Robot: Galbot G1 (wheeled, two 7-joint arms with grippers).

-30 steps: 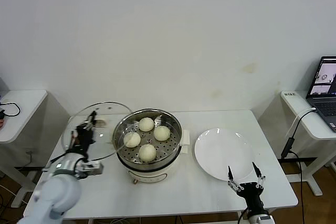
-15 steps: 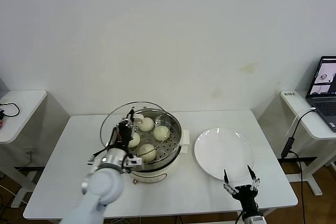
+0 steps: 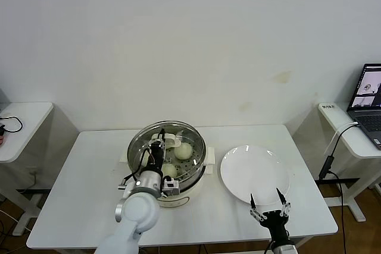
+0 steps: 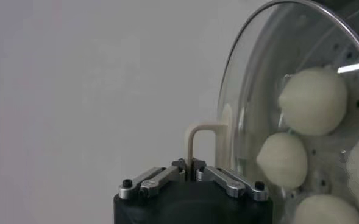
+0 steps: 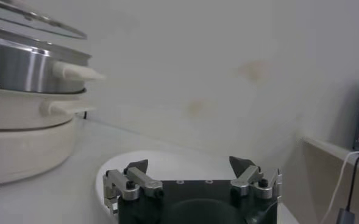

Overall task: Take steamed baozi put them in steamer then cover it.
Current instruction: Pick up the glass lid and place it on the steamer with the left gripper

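1. The round clear glass cover with a metal rim [image 3: 166, 141] sits level over the shiny round stainless-steel steamer [image 3: 193, 171], near the middle of the white surface [image 3: 89, 171].
2. Its cream-white bar handle [image 4: 202, 141] runs left to right and is pinched by the left tool [image 3: 156, 149].
3. Smooth white-cream steamed baozi [image 4: 312, 100] lie on the perforated tray under the glass.
4. A flat white round plate [image 3: 255, 173] lies right of the steamer.
5. The right tool [image 3: 266, 206] hangs at the plate's near edge, fingers spread and empty.
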